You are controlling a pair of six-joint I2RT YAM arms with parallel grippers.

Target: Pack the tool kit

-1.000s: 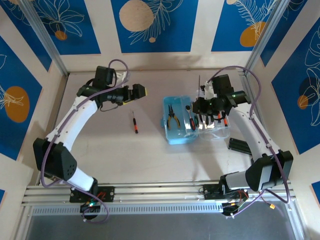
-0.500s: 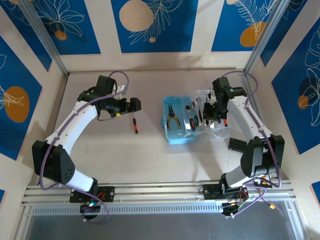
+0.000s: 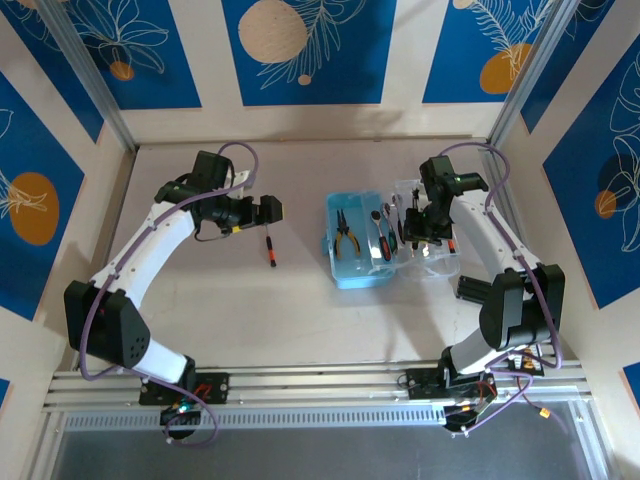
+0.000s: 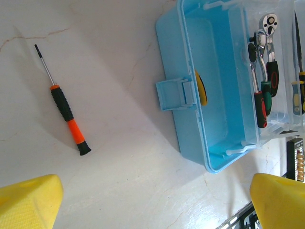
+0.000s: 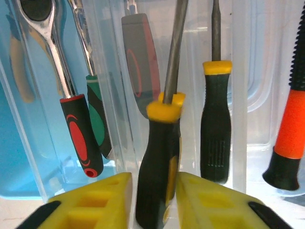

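Lying open mid-tabletop (image 3: pixel 300 320), the light-blue case (image 3: pixel 358 278) holds yellow-handled pliers (image 3: pixel 345 233), its clear lid (image 3: pixel 435 265) folded out to the right. My right tool (image 5: pixel 153 183) reaches down over that lid, fingers flanking a yellow-and-black screwdriver (image 5: pixel 157 157); whether they pinch it I cannot tell. My left tool (image 4: pixel 155 198) hovers spread wide beside an orange-and-black screwdriver (image 4: pixel 66 119).
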